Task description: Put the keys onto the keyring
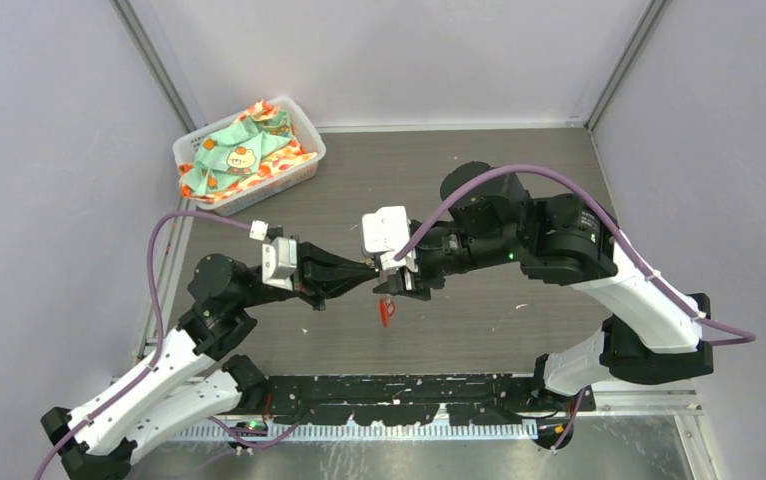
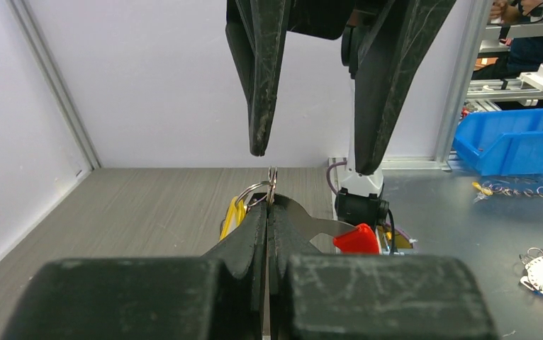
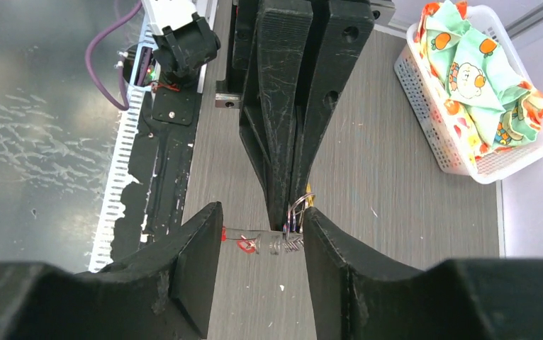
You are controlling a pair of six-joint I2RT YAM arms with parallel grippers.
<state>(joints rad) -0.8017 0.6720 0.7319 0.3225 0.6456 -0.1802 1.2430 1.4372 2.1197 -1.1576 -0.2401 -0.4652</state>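
Note:
My left gripper is shut on the keyring, a thin silver wire ring that stands up edge-on just past its fingertips. A yellow-headed key hangs to the left of the pinched jaws. A silver key with a red head sticks out to their right. Seen from above, the red key dangles below the point where both grippers meet over the table's middle. My right gripper is open, its fingertips hanging just above the ring without touching it. In the right wrist view the keyring and red key lie beyond the jaw gap.
A white basket with a patterned cloth stands at the back left of the table. A blue bin and loose metal rings lie on the metal bench beyond the table. A black rail runs along the near edge.

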